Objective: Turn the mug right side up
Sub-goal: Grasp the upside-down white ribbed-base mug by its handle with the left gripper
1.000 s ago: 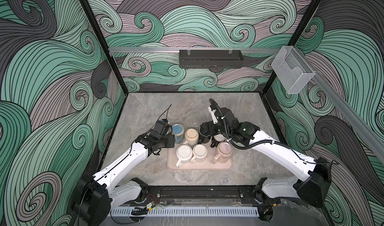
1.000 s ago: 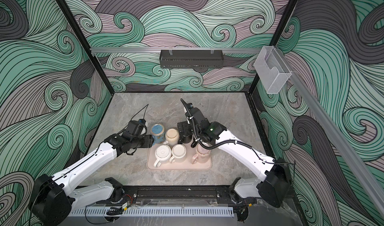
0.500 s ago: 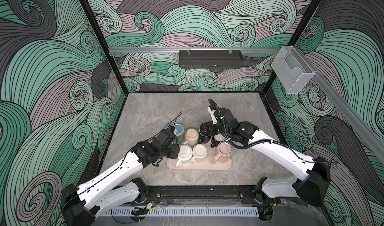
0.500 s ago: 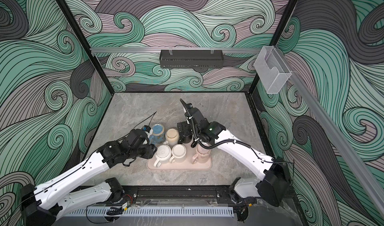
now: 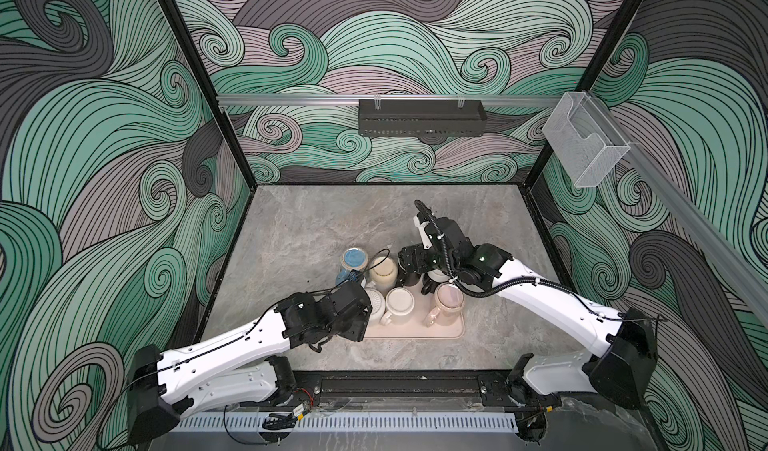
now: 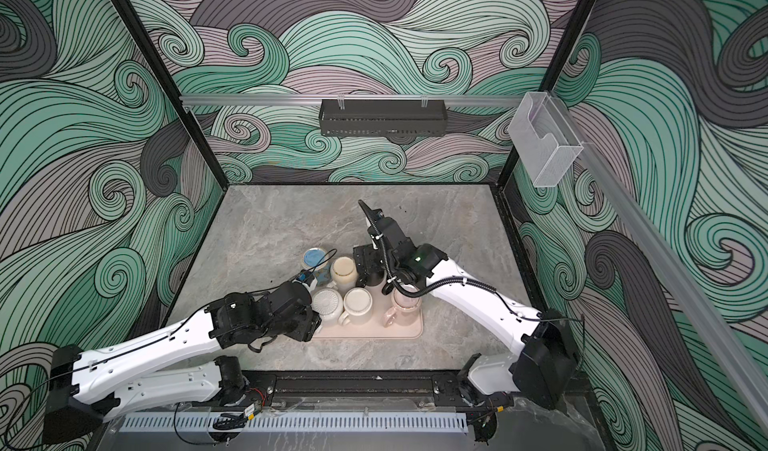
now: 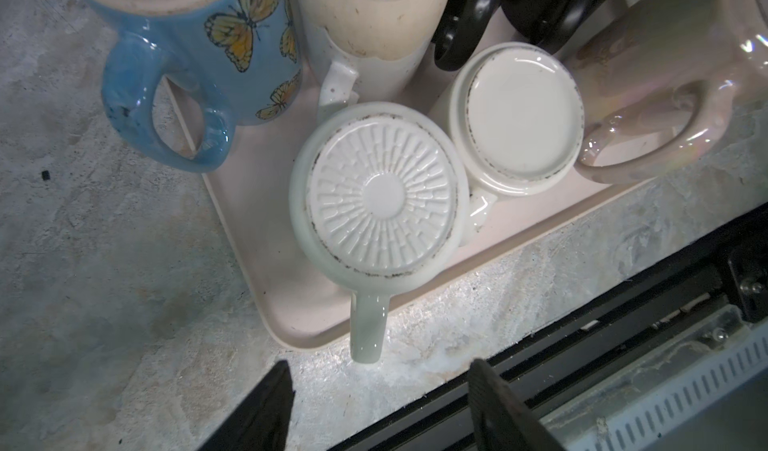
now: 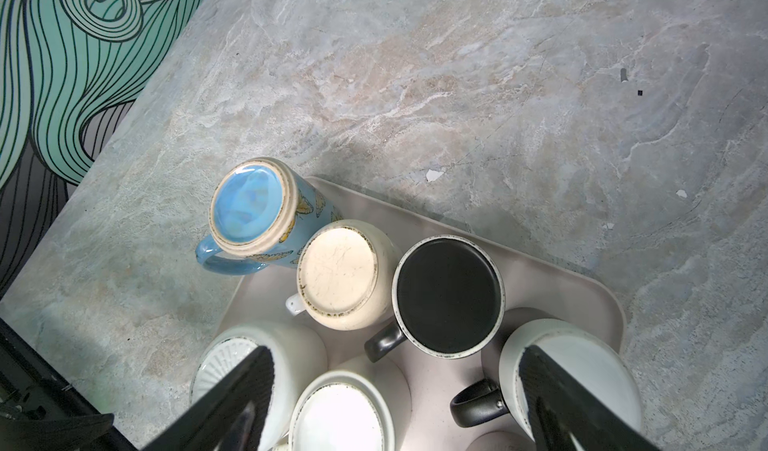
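On my feed the ribbed white mug (image 7: 382, 195) stands bottom up on the pale pink tray (image 7: 266, 270), at the tray's lower left corner in both top views. Its handle (image 7: 365, 328) sticks out past the tray rim over the grey tabletop (image 5: 332, 220). The left fingers (image 7: 262, 415) stand apart at the bottom of the left wrist view, with nothing between them. The handle tip lies just above the gap and is not touched.

Beside the ribbed mug, touching it, is a smooth white mug (image 7: 523, 108), also bottom up. Behind them I see a blue butterfly mug (image 8: 247, 206) at the tray's edge, a cream mug (image 8: 338, 274) and a black mug (image 8: 446, 295), all showing their bases. A pink mug (image 5: 448, 299) stands at the right end of the near row; I cannot tell which way up it is.

The right fingers (image 8: 237, 399) are spread wide above the mugs, gripping nothing.
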### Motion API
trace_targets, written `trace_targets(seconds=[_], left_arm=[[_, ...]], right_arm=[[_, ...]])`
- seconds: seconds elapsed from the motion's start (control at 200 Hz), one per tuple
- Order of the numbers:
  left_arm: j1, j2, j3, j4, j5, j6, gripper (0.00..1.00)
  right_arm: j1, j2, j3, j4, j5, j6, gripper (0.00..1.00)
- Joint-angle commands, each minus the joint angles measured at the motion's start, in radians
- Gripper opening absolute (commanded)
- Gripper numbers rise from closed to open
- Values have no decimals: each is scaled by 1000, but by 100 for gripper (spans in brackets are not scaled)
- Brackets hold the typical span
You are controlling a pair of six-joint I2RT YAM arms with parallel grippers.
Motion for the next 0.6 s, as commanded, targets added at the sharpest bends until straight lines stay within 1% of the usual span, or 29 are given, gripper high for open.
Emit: trace_targets(seconds=[0.0, 0.27, 0.43, 0.595], left_arm=[[-9, 25, -37, 50, -29, -15, 64], [-9, 79, -101, 164, -10, -12, 59], [-11, 130, -110, 188, -15, -6, 53], [-9, 159, -115, 201, -30, -22, 49]], right_arm=[[7, -38, -25, 15, 4, 24, 92], [6, -65, -66, 31, 24, 45, 92], [6, -77, -80, 33, 44, 63, 92], [6, -88, -92, 33, 69, 84, 92]])
